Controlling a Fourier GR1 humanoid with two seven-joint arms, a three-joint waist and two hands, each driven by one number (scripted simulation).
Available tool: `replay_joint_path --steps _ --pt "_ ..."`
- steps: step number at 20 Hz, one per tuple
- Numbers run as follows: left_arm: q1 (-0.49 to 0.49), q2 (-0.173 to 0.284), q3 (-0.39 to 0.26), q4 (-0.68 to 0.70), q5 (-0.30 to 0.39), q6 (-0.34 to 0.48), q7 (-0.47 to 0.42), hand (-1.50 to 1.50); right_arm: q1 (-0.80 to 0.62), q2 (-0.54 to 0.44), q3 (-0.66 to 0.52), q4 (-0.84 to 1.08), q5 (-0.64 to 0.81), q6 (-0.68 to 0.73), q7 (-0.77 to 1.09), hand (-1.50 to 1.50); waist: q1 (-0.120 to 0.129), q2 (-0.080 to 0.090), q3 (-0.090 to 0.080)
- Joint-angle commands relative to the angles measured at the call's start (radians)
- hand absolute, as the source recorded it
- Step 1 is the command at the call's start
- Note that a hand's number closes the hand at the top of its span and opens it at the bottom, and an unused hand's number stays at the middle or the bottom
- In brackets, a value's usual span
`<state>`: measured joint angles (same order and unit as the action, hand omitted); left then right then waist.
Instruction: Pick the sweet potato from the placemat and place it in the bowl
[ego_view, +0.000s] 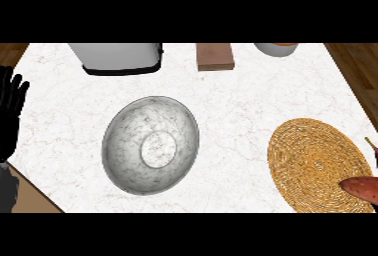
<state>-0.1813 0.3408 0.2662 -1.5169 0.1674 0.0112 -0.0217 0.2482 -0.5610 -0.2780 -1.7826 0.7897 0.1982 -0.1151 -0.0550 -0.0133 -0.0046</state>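
Head view. Several items are cut off by the frame. The sweet potato (362, 189) shows only as a reddish-brown end at the lower right corner; the remainder runs out of view past the right edge. The visible end lies on the lower right part of the woven placemat (319, 165), pointing left and slightly up toward the mat centre. The long axis appears to run roughly left to right, but its full length cannot be confirmed. The placemat is itself clipped at its lower right. A thin tan and reddish object (372, 146) at the right edge, just above the sweet potato, is too cropped to identify.

Along the far edge of the desk (236, 100), a grey appliance with a dark base (118, 59), a brown block (215, 56) and a pale round container (277, 49) are all cut off at the top.

The left hand (12, 112) shows at the left edge, fingers straight and pointing up, holding nothing; part of it is outside the frame. The right hand does not appear.

The marbled grey bowl (151, 145) sits left of centre, well apart from the placemat, with bare desk surface between them. The bowl is clear of the desk's near left edge, which runs diagonally at lower left.
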Motion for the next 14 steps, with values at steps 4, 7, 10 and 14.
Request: replay_joint_path --steps 4,7,10,14 --pt "-0.044 -0.018 -0.014 0.023 -0.009 0.019 0.015 0.00 0.052 0.028 -0.080 -0.494 -0.198 0.175 0.130 1.50 0.014 0.005 0.001" --pt "0.003 -0.036 -0.035 -0.038 -0.011 0.009 0.005 0.00 0.031 0.081 -0.099 -0.650 -0.347 0.258 0.249 1.50 0.029 0.002 0.001" --pt "-0.039 -0.005 -0.014 0.010 -0.010 -0.002 -0.002 0.00 -0.029 0.151 -0.039 -0.755 -0.462 0.292 0.403 1.50 0.038 0.008 0.000" --pt "-0.041 -0.014 -0.040 -0.013 -0.017 -0.007 0.022 0.00 -0.193 0.167 0.038 -0.761 -0.515 0.328 0.610 1.50 0.063 0.010 0.000"
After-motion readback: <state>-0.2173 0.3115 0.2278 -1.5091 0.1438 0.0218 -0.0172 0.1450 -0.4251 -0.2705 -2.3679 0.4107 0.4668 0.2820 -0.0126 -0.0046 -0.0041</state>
